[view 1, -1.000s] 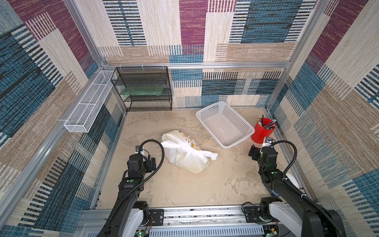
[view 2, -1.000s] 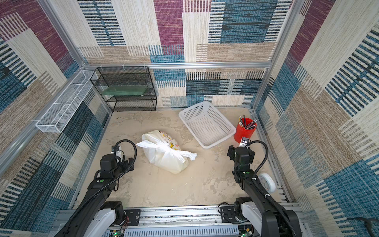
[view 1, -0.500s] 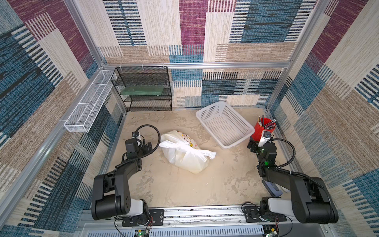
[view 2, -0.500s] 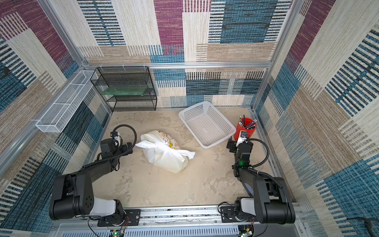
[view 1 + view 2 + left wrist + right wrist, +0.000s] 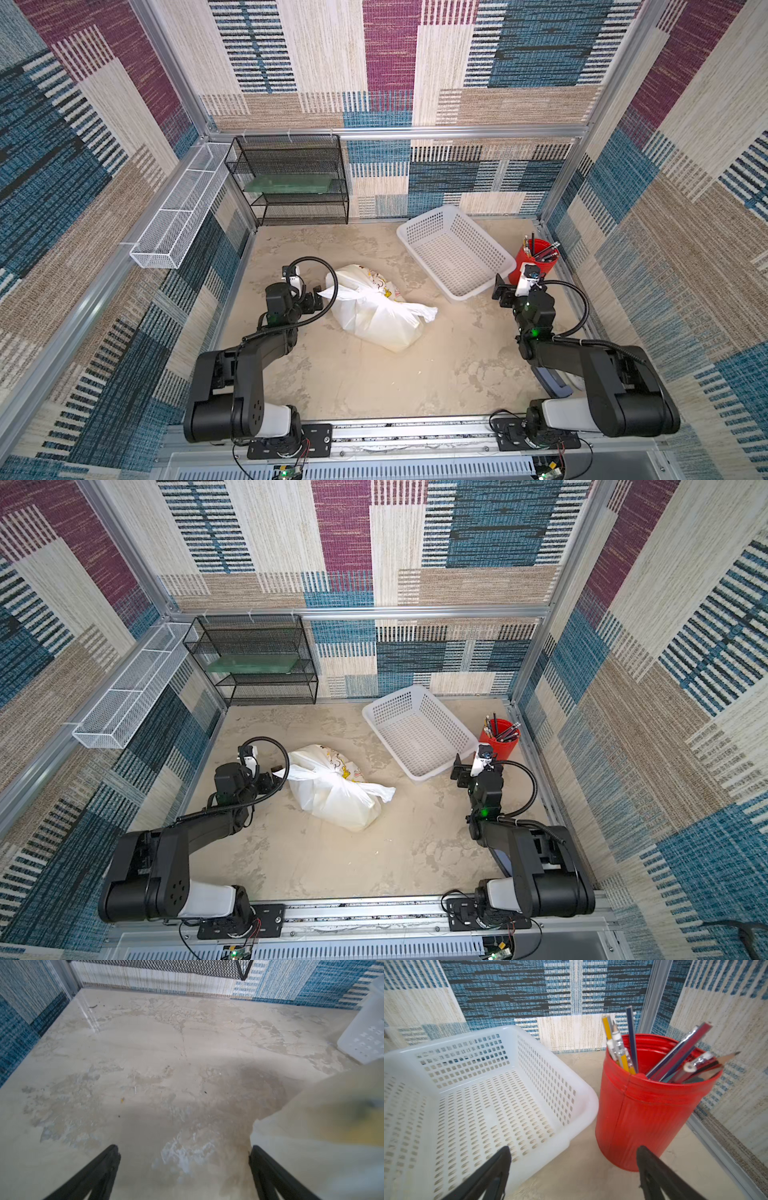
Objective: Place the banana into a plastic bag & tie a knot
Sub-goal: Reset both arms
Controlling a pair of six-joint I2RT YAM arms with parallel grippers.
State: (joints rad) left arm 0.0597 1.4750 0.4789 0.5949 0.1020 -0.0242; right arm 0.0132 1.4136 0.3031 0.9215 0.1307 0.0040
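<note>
Beige marbled tabletop (image 5: pixel 374 386) shows between the wide-spread jaws of the left gripper (image 5: pixel 184 1149), which grips nothing. A white perforated basket (image 5: pixel 455 251) sits just ahead of the right gripper (image 5: pixel 573 1149), also spread wide and holding nothing. The plastic bag (image 5: pixel 374 320) lies right beside the left gripper, contact unclear, its cartoon print too small to read. A red pencil pot (image 5: pixel 643 1115) stands before the right gripper. The knot (image 5: pixel 397 305) sits on the bag's far side from the left gripper.

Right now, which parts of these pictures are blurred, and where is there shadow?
Left wrist view: the plastic bag is a blurred mass with a yellow smear, and a shadow darkens the table beside it. Right wrist view: the white basket blurs at its near edge. Both top views: sharp, evenly lit.
</note>
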